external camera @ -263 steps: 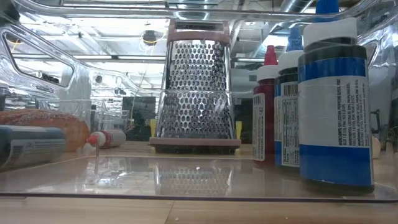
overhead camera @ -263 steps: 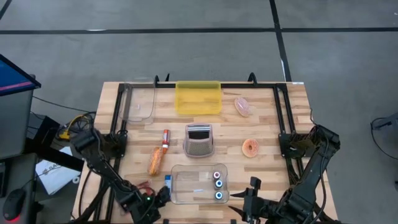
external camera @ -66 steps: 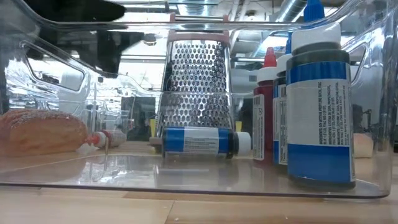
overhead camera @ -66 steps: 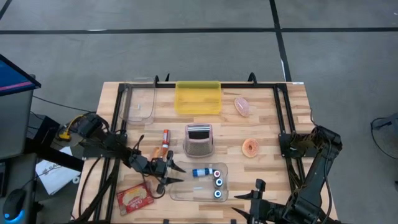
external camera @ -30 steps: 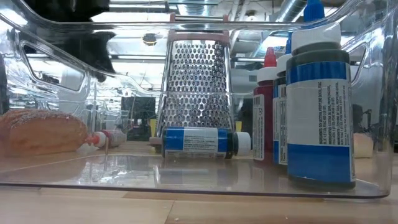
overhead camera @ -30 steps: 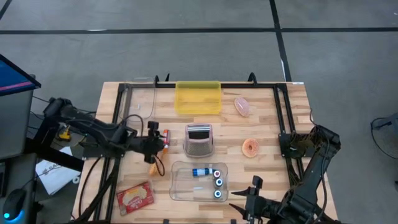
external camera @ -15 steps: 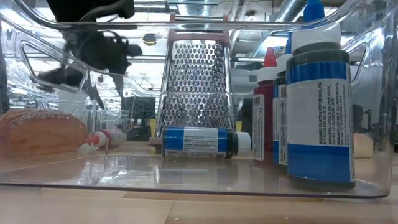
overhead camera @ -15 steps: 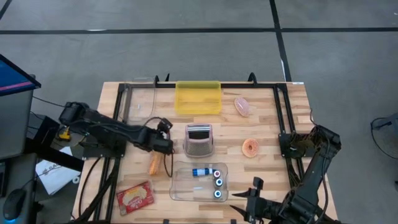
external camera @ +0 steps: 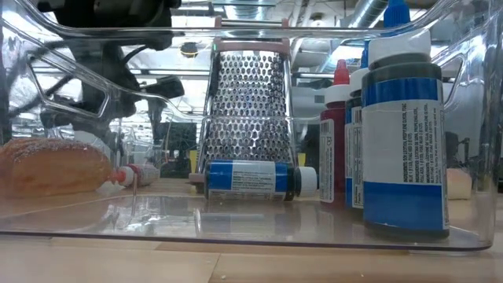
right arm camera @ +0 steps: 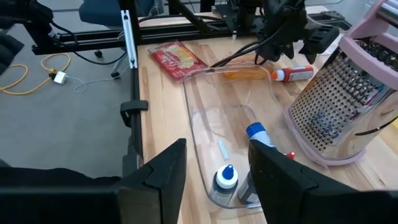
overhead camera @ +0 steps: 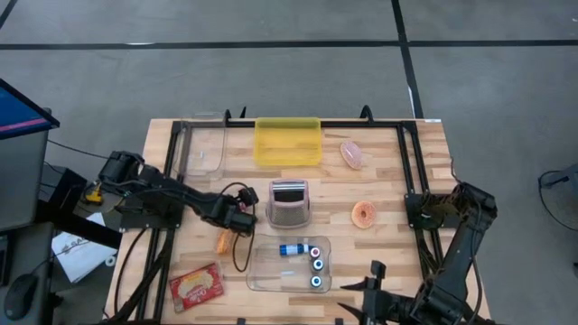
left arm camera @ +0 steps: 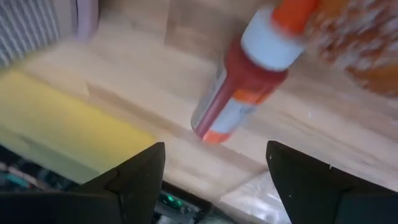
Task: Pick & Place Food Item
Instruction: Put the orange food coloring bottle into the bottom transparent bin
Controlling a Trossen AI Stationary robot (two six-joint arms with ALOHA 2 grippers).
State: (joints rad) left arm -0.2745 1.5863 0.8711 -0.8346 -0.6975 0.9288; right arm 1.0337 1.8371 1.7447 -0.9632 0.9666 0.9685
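The left tool hovers a little left of the high view's centre, its two dark fingers spread well apart with nothing between them. Directly under it, in its own wrist view, lies a small red squeeze bottle with a white shoulder and orange cap, on its side on the wooden slatted worktop, not touched by either finger. Just below the tool in the high view a stub of the orange-brown bread roll shows from under the arm; the same roll fills the far left of the low view.

This looks like the approach step of a pick: the tool is open above the bottle and roll, and I cannot tell for sure which it is aimed at. The next move, I judge, calls for descending with the fingers straddling the chosen item, then closing.

To the right stands the metal box grater with pink trim. Lower centre sits the clear plastic tray, holding a blue-labelled bottle lying down and upright bottles. A red snack packet lies lower left; the yellow tray is at upper centre.

The right tool waits at the bottom edge, fingers partly apart, empty.
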